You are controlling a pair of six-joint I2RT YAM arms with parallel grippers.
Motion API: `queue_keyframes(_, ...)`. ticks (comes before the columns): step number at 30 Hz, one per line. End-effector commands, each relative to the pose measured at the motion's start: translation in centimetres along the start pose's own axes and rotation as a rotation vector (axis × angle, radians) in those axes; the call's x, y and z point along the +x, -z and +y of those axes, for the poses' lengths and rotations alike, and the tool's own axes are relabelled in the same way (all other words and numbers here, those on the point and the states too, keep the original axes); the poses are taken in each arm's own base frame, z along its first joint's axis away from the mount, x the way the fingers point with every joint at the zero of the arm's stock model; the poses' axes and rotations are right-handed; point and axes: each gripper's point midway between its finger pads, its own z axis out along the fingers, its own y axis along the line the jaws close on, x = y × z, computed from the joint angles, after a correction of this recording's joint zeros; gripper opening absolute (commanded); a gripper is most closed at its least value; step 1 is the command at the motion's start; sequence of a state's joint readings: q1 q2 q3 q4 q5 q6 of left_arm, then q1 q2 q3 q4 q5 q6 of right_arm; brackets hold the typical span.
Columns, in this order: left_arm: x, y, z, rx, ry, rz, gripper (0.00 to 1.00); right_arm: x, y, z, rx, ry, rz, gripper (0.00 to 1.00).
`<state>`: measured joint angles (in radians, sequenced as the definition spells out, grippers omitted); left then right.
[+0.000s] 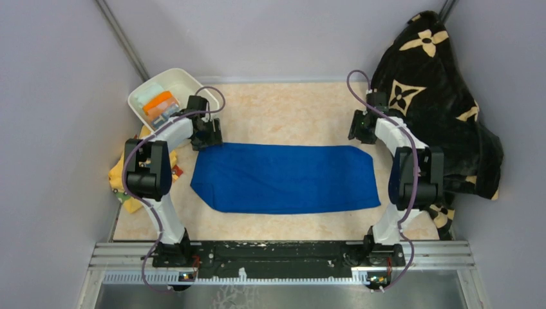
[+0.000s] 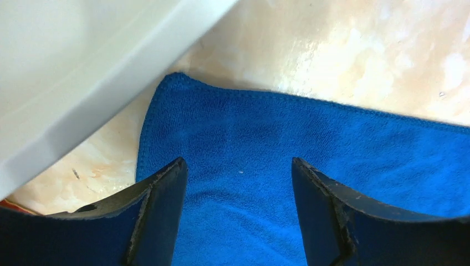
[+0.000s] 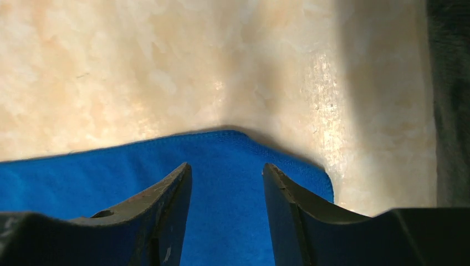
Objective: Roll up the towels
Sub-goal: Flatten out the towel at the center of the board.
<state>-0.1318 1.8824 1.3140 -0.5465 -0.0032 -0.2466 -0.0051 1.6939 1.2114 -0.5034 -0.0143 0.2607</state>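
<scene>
Towel check: blue towel (image 1: 283, 178) lies spread flat and unrolled in the middle of the top view, long side running left to right on the beige marbled surface (image 1: 283, 109). Its left end narrows to a blunt angle; its upper right corner is also cut off at a slant.

Left gripper (image 1: 207, 136) sits at the towel's upper left corner. In the left wrist view its fingers stand wide apart with nothing between them but blue cloth below. The hemmed corner shows just ahead of the tips. Contact with the cloth cannot be told.

Right gripper (image 1: 362, 132) sits at the towel's upper right corner. In the right wrist view its fingers are parted, gap narrower than on the left, above the rounded corner of the cloth. Nothing held.

White bin (image 1: 169, 78) at upper left of the top view, its rim just beside the left gripper. Inside is a folded orange-and-blue piece, probably the printed towel (image 1: 161, 103); too small to be sure.

Black blanket (image 1: 438, 96) with cream flowers heaped along the right edge. Yellow cloth (image 1: 121, 183) at the left edge, partly behind the left arm.
</scene>
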Motion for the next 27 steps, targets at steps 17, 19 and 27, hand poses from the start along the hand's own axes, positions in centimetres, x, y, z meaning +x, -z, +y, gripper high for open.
queue_keyframes(17,9.3,1.0,3.7,-0.062,0.043,0.19,0.74,8.7,-0.9,2.1,-0.118,0.069,0.256,0.49)
queue_keyframes(19,9.7,1.4,3.7,-0.059,0.045,0.2,0.75,8.3,0.2,2.1,-0.111,0.061,0.242,0.49)
queue_keyframes(27,9.4,4.1,4.2,-0.068,0.054,0.136,0.77,6.8,3.6,2.2,-0.119,0.073,0.161,0.47)
